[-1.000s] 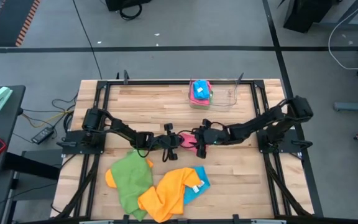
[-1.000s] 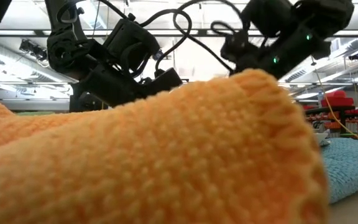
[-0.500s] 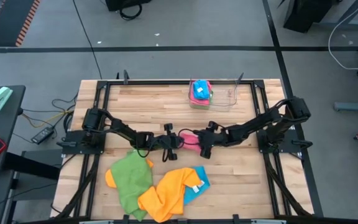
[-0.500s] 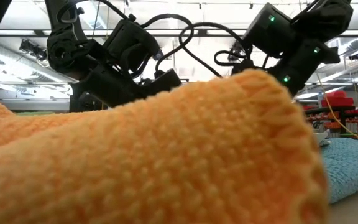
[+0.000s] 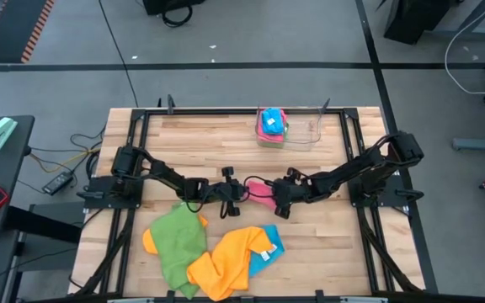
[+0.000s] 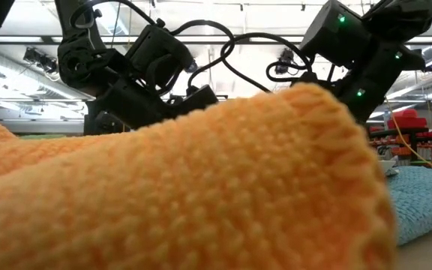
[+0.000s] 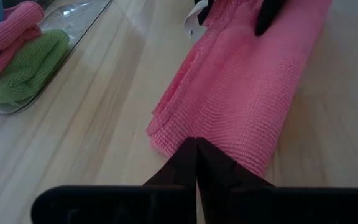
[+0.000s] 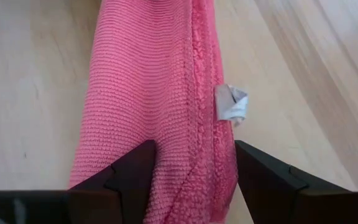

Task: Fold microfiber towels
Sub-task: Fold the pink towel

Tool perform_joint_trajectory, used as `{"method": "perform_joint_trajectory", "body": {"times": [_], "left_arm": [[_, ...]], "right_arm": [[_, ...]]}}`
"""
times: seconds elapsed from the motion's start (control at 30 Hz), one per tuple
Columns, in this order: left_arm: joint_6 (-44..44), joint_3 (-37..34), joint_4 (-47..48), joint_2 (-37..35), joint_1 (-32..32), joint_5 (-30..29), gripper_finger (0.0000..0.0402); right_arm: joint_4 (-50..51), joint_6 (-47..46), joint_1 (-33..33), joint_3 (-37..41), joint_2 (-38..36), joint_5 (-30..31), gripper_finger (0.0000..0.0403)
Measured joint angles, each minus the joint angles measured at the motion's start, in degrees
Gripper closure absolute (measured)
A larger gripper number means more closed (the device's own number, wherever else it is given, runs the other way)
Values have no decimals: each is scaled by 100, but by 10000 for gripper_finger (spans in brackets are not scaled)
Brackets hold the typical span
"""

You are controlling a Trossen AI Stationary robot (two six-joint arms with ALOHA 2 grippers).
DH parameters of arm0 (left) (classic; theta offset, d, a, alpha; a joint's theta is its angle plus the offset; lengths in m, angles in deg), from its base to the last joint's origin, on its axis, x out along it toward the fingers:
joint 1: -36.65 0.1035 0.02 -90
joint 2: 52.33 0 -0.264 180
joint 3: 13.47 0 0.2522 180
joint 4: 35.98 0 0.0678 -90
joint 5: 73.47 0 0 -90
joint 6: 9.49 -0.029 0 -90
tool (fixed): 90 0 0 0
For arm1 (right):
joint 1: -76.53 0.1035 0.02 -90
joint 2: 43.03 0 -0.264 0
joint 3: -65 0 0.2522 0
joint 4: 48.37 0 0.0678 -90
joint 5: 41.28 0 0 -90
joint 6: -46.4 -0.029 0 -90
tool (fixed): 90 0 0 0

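A pink microfiber towel [image 5: 260,193], folded into a long strip [image 7: 247,93], lies flat on the table's middle between my two grippers. My left gripper [image 5: 242,191] is shut at the strip's left end [image 7: 196,146]. My right gripper [image 5: 277,200] stands open over the right end [image 8: 194,165], one finger over the strip's middle, the other just past its edge, beside a white label [image 8: 230,103]; whether it touches the cloth I cannot tell. Green [image 5: 178,244], orange [image 5: 226,263] and blue [image 5: 269,251] towels lie heaped near the front edge. My left gripper's shut fingertips [image 7: 196,142] lie on the pink strip's left end edge [image 7: 179,138], coming slanting down from the table's left, along the strip. Whether any cloth is caught between them I cannot tell. The strip lies flat on the wood.
A clear plastic tray [image 5: 303,133] with folded pink, blue and green towels [image 5: 270,124] stands at the far edge [image 7: 73,28]. In the low view the orange towel [image 6: 163,187] fills the foreground, the blue one [image 6: 420,196] beside it. Black frame rails border the table.
My right gripper has tipped more steeply downward and sunk toward the pink strip's right end, shifting a little toward the table's near right. It has stayed open. The pink towel lies where it was.
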Motion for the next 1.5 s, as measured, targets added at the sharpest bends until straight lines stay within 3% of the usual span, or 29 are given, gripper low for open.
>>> {"method": "perform_joint_trajectory", "body": {"times": [0.37,0.57,0.7,0.93,1.1,1.37,1.5], "left_arm": [[-64,0,-1,0,-54,-4,385],[-625,-2,-54,0,-285,-8,389],[-1075,16,-212,0,-467,-31,370],[-1628,131,-214,0,-751,-910,325],[-2182,140,-255,-11,-998,-1920,301],[-2643,464,-112,-7,-1316,-2000,295],[-2290,935,884,-7,-1280,-1723,276]], "right_arm": [[197,-242,-4,1,-41,105,177],[631,-602,-13,-13,-57,238,177],[695,-757,-13,-13,-57,257,177],[715,-948,-13,-7,-50,355,177],[708,-1031,1,-3,-48,375,177],[513,-988,-8,13,-36,393,177],[429,-1105,-11,20,-30,398,177]]}}
